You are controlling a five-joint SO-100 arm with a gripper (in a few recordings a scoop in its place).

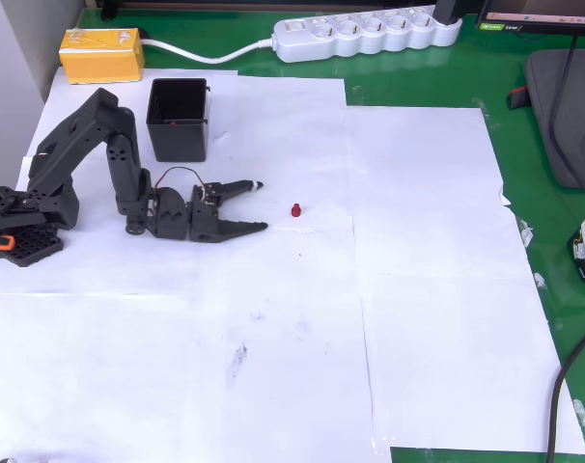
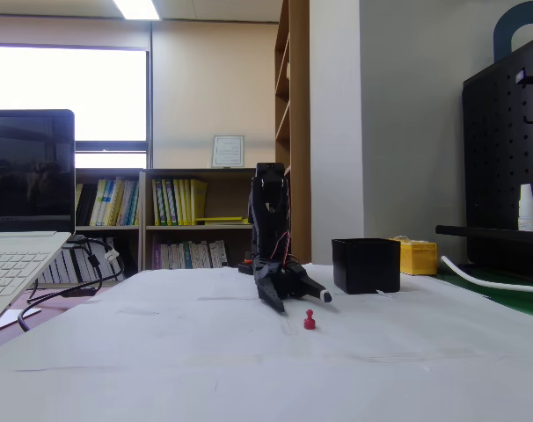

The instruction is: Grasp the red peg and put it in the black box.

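Your gripper (image 1: 262, 205) low over the paper, jaws spread and empty, red peg (image 1: 296, 209) just ahead, black box (image 1: 178, 119) behind the arm

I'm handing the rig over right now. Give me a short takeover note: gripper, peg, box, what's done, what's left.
Gripper: jaws open, empty, low over the white paper, pointing at the peg and short of it.
Small dark-red stubby peg: standing on the paper, just beyond the jaw tips, untouched; also seen in the fixed view.
Square black plastic box: upright beside the arm.
Done: nothing yet.
Left: close on peg, lift, carry to box, drop in.
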